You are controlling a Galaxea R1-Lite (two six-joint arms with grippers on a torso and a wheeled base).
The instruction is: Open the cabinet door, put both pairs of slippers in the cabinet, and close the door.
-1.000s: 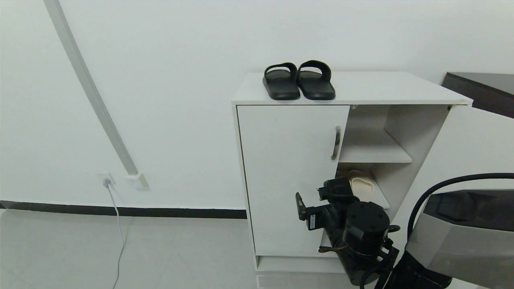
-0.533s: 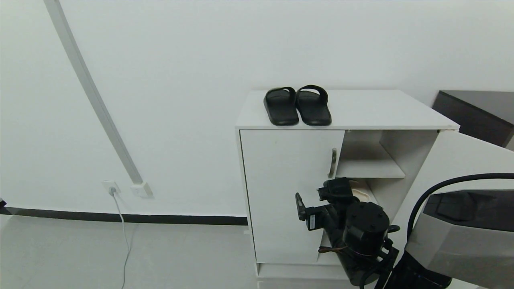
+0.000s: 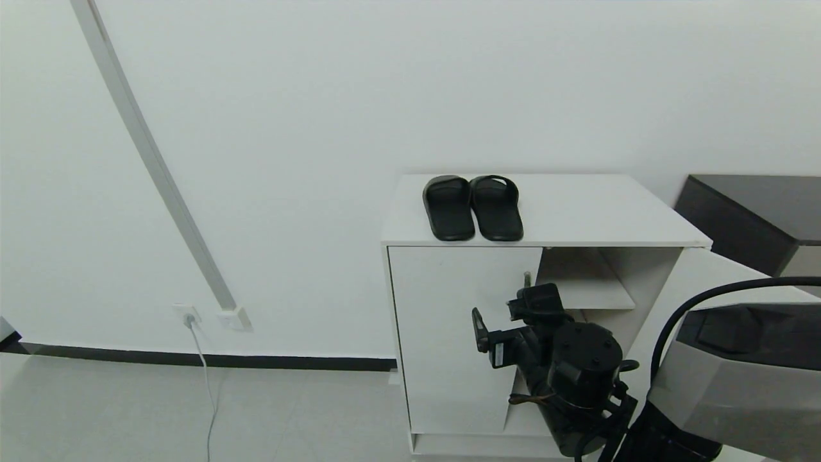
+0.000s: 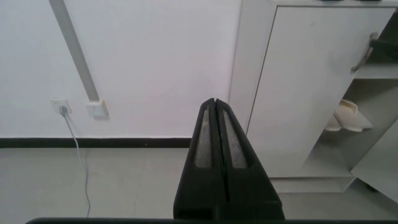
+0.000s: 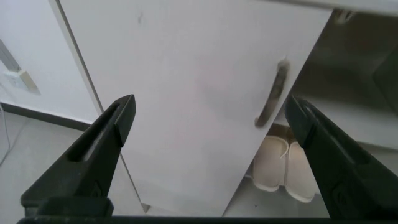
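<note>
A pair of black slippers (image 3: 472, 207) lies side by side on top of the white cabinet (image 3: 577, 212). The cabinet's left door (image 3: 449, 333) is closed, and its right door (image 3: 718, 282) swings wide open. A cream pair of slippers (image 5: 283, 168) rests on a lower shelf inside, and the cream pair (image 4: 348, 116) is also in the left wrist view. My right gripper (image 5: 210, 106) is open and empty in front of the closed door, near its handle (image 5: 272, 99). It hangs well below the black slippers, as the right gripper (image 3: 510, 314) in the head view. My left gripper (image 4: 215, 109) is shut with nothing in it, off to the cabinet's left side.
A grey cable duct (image 3: 147, 154) runs slanting down the wall to a socket with a plugged cord (image 3: 187, 316). A dark piece of furniture (image 3: 750, 212) stands right of the cabinet. Bare floor (image 3: 192, 410) lies to the cabinet's left.
The whole head view has shifted: the camera has risen, so the cabinet and slippers sit lower in the picture. The slippers and doors keep their places.
</note>
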